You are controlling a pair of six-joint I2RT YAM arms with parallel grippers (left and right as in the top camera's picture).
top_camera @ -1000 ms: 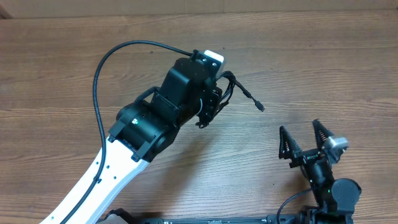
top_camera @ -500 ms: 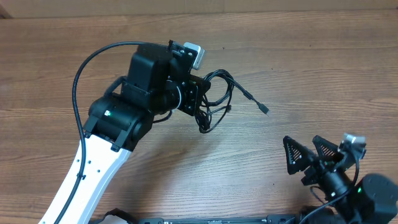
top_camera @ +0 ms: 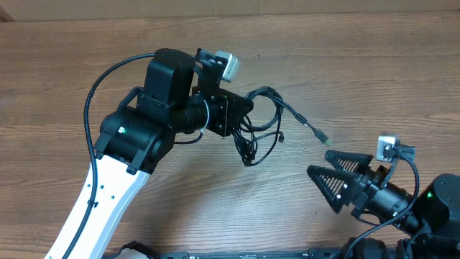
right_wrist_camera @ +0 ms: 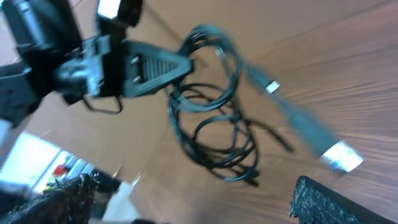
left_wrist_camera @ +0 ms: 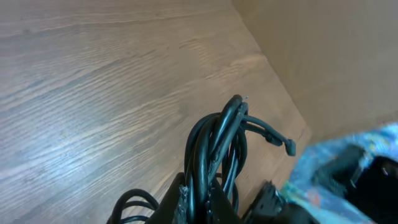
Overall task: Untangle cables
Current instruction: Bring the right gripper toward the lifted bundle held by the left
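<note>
The cables (top_camera: 260, 124) are a knot of thin black loops lifted off the wooden table. My left gripper (top_camera: 236, 115) is shut on several strands of the bundle. One strand runs right and ends in a small plug (top_camera: 320, 134). In the left wrist view the strands (left_wrist_camera: 217, 137) stand up from between the closed jaws of the left gripper (left_wrist_camera: 200, 202). My right gripper (top_camera: 318, 162) is open and points left, just below the plug, touching nothing. The right wrist view shows the hanging loops (right_wrist_camera: 217, 124), a blurred silver plug (right_wrist_camera: 339, 155) and the left gripper (right_wrist_camera: 155, 65) beyond its own fingers (right_wrist_camera: 336, 202).
The white left arm (top_camera: 108, 194) crosses the table's lower left, with its thick black wire (top_camera: 97, 108) arching over it. The right arm's base (top_camera: 431, 208) sits at the lower right corner. A cardboard wall (left_wrist_camera: 323, 56) rises behind the table.
The left gripper has turned and the free plug has shifted a little to the right. The right gripper has swung from pointing away to pointing left, closer to the free plug.
</note>
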